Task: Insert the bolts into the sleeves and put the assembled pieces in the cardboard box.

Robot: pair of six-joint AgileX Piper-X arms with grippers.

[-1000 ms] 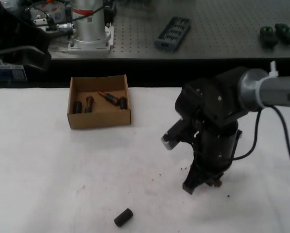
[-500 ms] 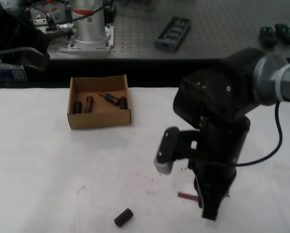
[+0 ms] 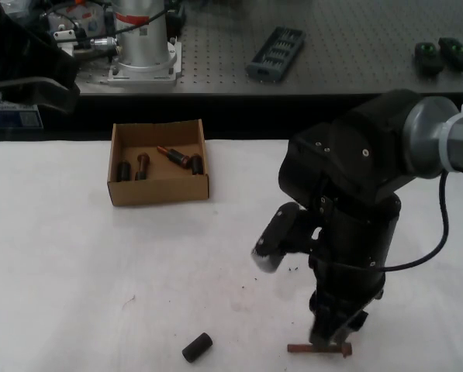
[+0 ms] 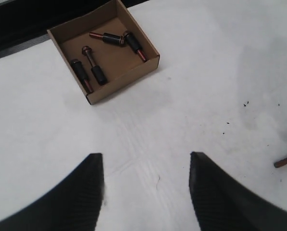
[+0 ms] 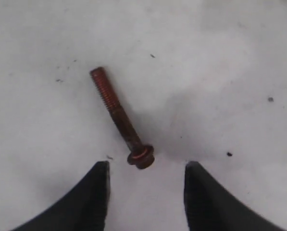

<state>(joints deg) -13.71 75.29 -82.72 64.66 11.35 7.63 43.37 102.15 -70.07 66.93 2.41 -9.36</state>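
Bolt [image 5: 120, 114] (flat) just before parted right jaws

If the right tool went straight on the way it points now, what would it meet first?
Most likely the loose bolt on the white bench cover: the right tool points down, fingers open, with the bolt's head just ahead of the gap. Depth is unclear; it might touch the cover first.

The bolt [image 5: 121, 113] on the bench is a coppery red-brown. The bench cover [image 3: 76, 271] is white, flecked here and there with small dark specks. The loose sleeve [image 3: 198, 347] is black. The cardboard box [image 3: 158, 191] is plain brown, and the assembled pieces [image 4: 96, 73] in it are black sleeves on copper shanks. The right gripper [image 5: 145, 166] is black, and the right arm [image 3: 440, 136] has a grey link.
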